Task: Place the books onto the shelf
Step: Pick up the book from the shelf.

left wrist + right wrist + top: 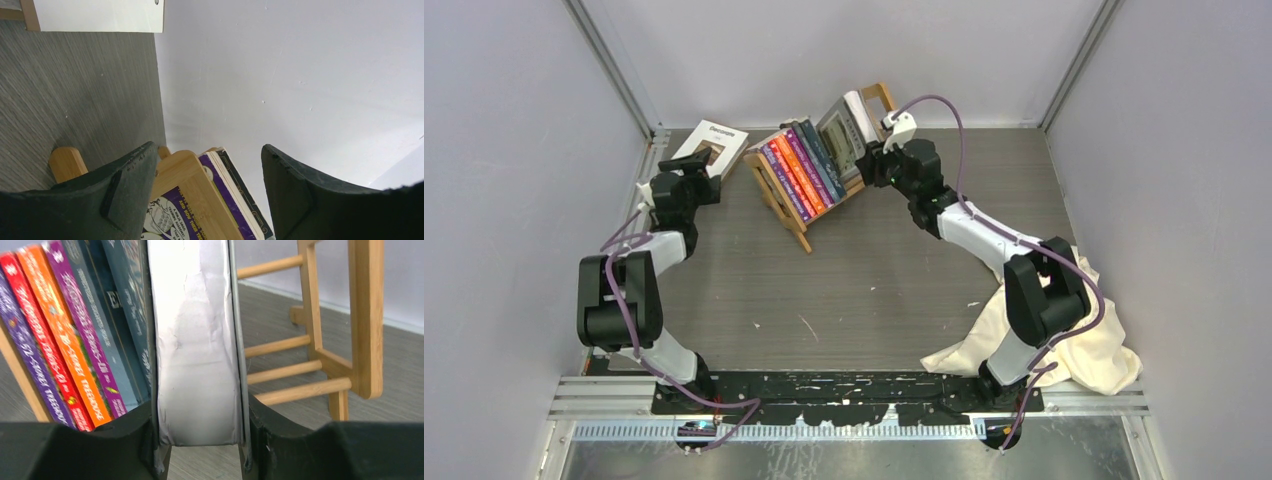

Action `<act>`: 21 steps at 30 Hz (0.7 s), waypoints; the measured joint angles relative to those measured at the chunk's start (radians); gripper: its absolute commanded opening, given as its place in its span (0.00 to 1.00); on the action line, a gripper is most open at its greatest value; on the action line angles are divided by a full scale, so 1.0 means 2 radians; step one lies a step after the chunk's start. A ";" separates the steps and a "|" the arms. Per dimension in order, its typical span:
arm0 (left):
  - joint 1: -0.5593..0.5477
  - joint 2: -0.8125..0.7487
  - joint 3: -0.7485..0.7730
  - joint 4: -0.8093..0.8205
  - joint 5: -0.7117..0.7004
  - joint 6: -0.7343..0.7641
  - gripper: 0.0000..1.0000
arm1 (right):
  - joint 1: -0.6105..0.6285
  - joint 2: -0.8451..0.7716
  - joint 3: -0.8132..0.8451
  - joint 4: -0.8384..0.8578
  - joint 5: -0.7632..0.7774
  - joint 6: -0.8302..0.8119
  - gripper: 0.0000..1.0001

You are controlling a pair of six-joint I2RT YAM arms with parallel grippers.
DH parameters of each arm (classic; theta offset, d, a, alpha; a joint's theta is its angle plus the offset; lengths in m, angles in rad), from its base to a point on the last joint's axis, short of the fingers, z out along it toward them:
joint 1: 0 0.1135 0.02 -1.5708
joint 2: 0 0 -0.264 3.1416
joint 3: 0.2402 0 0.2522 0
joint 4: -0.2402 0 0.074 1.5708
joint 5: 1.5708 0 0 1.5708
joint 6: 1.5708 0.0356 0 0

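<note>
The shelf stands at the back middle of the table with a leaning row of books: purple, red, orange and dark blue spines. At the row's right end, my right gripper is shut on a thick grey book, with its fingers pressed against both covers. The shelf's far end frame stands free beyond it. My left gripper hangs open beside the shelf's left end frame, gripping nothing. A white book lies flat at the back left.
A cream cloth is heaped at the right arm's base. Grey walls close in the table on the left, back and right. The white book lies just beyond the left gripper.
</note>
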State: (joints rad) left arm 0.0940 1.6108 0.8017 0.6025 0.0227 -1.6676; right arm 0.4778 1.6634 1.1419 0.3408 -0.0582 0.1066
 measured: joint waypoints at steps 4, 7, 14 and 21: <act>-0.001 -0.013 0.000 -0.014 -0.003 0.000 0.76 | 0.000 -0.007 0.037 -0.022 0.000 -0.002 0.30; -0.003 -0.024 0.000 -0.027 -0.009 0.002 0.76 | 0.000 -0.010 0.068 -0.041 0.000 -0.005 0.30; -0.006 -0.039 0.007 -0.062 -0.016 0.017 0.76 | -0.002 -0.010 0.152 -0.119 0.000 -0.029 0.31; -0.008 -0.056 0.017 -0.087 -0.018 0.030 0.76 | -0.005 0.004 0.298 -0.274 0.003 -0.056 0.32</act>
State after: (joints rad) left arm 0.0788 1.4979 0.8360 0.4278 -0.0124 -1.6077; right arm 0.4671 1.6714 1.7386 -0.2070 -0.0517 -0.0055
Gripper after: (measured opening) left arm 0.757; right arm 0.485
